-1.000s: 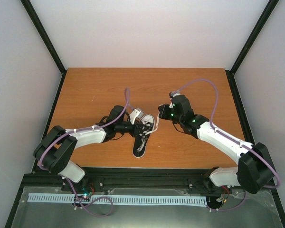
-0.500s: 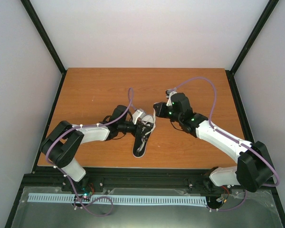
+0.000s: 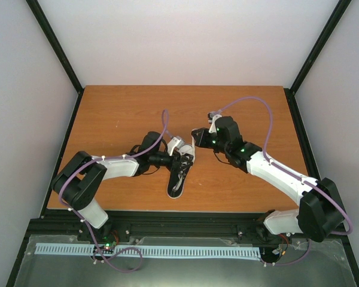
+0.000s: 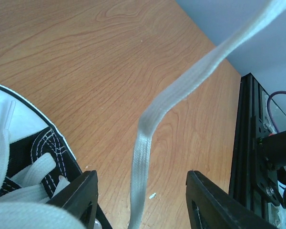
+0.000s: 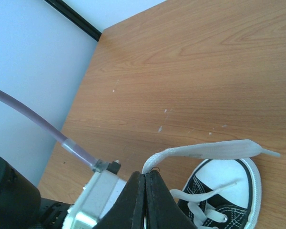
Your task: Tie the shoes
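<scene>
The wooden table point(image 3: 119, 113) is taken up mostly by the two arms, which are bent inward toward the black sneaker point(image 3: 178, 179). The sneaker is laid flat near the table's middle, its white toe cap turned away from the arm bases and its heel toward them.

The left gripper point(image 4: 140, 180) is brought in low at the sneaker's left side, over the laced part. Its jaws are held apart, and a lace strand point(image 4: 181, 90) is passed up between them without being touched by either finger. The right gripper point(image 5: 146, 175) is held just beyond the toe cap, to the sneaker's right; it is clamped tight on a white lace point(image 5: 214, 149), and a short free end is left sticking out past the toe. Whether that lace and the strand are one piece cannot be told. No finished bow is seen over the sneaker's tongue, so the tying is judged to be at an early stage.

The step in hand is judged to be a fresh grip by the left gripper. The strand should be centred between the jaws and taken flat, close to the sneaker. Steady, gentle tension should be kept from the right side, since the light, unanchored sneaker could be dragged or tipped by a hard pull. Twist in the lace should be avoided.
</scene>
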You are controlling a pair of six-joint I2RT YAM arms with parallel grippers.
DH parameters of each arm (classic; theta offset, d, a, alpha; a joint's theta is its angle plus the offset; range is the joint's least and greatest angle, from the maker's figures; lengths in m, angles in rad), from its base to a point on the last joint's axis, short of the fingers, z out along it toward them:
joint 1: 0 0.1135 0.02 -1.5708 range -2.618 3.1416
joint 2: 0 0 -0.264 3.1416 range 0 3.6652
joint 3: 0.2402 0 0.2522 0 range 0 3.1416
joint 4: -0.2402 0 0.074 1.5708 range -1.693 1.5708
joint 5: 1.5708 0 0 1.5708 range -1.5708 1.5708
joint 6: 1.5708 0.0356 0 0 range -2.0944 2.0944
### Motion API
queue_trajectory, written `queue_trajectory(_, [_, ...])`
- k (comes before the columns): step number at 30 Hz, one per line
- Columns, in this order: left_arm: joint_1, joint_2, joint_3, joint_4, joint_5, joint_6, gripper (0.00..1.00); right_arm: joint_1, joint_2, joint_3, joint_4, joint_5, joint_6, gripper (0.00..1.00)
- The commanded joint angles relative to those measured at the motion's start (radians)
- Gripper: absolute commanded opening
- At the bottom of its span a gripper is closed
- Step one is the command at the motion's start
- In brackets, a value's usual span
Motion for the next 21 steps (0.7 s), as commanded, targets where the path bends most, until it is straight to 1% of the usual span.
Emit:
queue_trajectory(1, [-0.024,-0.027,0.036,-0.007,-0.027,0.054,0.55,0.011,-0.032,0.047,0.03,-0.018,0.013,0.03])
queue_trajectory(5, [-0.033,-0.037,0.053,-0.043,-0.074,0.072,0.57,0.014,-0.04,0.058,0.03,-0.024,0.025,0.03])
queue_trajectory(7, [-0.033,-0.045,0.059,-0.059,-0.095,0.079,0.6,0.017,-0.04,0.066,0.031,-0.025,0.03,0.03])
queue_trajectory(10, [-0.033,-0.063,0.064,-0.08,-0.112,0.092,0.62,0.024,-0.032,0.078,0.029,-0.026,0.033,0.03])
queue_trajectory(13, [-0.033,-0.072,0.069,-0.092,-0.111,0.101,0.64,0.033,-0.016,0.1,0.026,-0.029,0.033,0.03])
queue_trajectory(19, [-0.033,-0.069,0.086,-0.112,-0.087,0.119,0.64,0.055,0.012,0.13,0.025,-0.022,0.031,0.03])
queue_trajectory(21, [-0.034,-0.064,0.09,-0.119,-0.07,0.124,0.63,0.06,0.019,0.136,0.025,-0.018,0.032,0.03])
